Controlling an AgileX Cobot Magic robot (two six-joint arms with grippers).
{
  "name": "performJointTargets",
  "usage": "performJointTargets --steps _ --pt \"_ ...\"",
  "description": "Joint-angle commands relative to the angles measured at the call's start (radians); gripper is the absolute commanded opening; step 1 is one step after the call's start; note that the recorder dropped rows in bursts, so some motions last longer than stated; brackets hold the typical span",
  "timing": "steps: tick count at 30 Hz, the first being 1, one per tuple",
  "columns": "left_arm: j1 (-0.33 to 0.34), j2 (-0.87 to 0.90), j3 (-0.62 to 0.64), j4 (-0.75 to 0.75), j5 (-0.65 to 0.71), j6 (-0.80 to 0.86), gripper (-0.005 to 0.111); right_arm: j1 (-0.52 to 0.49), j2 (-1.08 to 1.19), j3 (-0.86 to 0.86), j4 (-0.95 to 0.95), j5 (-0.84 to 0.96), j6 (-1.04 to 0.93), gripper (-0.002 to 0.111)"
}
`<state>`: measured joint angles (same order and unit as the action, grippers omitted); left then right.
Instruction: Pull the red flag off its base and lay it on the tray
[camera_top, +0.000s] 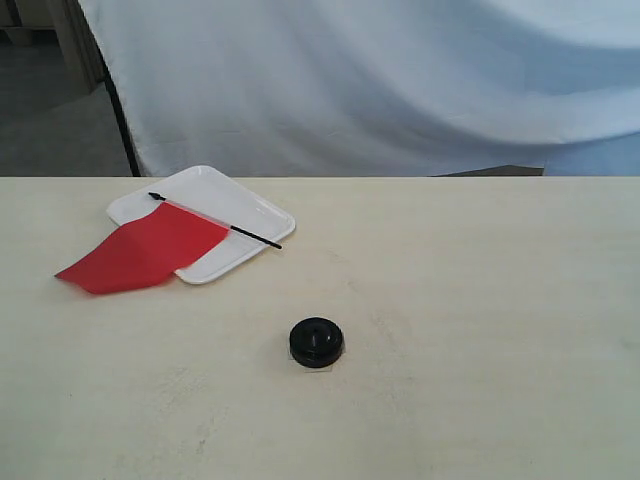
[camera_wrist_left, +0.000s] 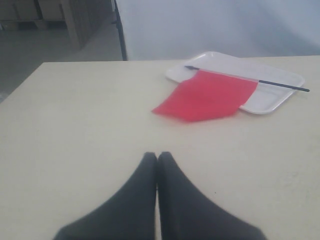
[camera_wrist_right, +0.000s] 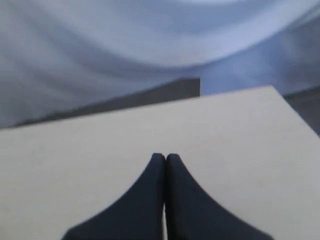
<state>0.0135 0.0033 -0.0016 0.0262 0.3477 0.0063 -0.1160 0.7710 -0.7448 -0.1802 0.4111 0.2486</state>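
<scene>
The red flag (camera_top: 140, 250) lies flat across the white tray (camera_top: 215, 195) at the back left of the table. Its black pole (camera_top: 250, 236) rests over the tray and pokes past the right rim, while the cloth hangs over the front rim onto the table. The black round base (camera_top: 316, 342) stands alone near the table's middle, with nothing in its hole. Neither arm shows in the exterior view. My left gripper (camera_wrist_left: 157, 156) is shut and empty, well short of the flag (camera_wrist_left: 207, 95) and tray (camera_wrist_left: 270, 100). Over bare table, my right gripper (camera_wrist_right: 165, 157) is shut and empty.
A pale wooden table (camera_top: 480, 300) carries everything. A white cloth backdrop (camera_top: 380, 80) hangs behind its far edge. A dark stand leg (camera_top: 118, 110) rises at the back left. The right wrist view shows the table's far corner (camera_wrist_right: 270, 90).
</scene>
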Motion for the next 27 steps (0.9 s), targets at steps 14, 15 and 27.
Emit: performJointTargets --steps 14,15,27 --pt "-0.004 -0.003 0.002 0.003 -0.005 -0.006 0.000 0.236 -0.771 0.366 -0.064 -0.252 0.023 -0.001" --pt "-0.004 -0.003 0.002 0.003 -0.005 -0.006 0.000 0.238 -0.771 0.368 -0.054 -0.240 0.025 -0.001" --pt "-0.003 -0.003 0.002 0.003 -0.005 -0.006 0.000 0.241 -0.771 0.370 -0.030 -0.168 0.116 -0.001"
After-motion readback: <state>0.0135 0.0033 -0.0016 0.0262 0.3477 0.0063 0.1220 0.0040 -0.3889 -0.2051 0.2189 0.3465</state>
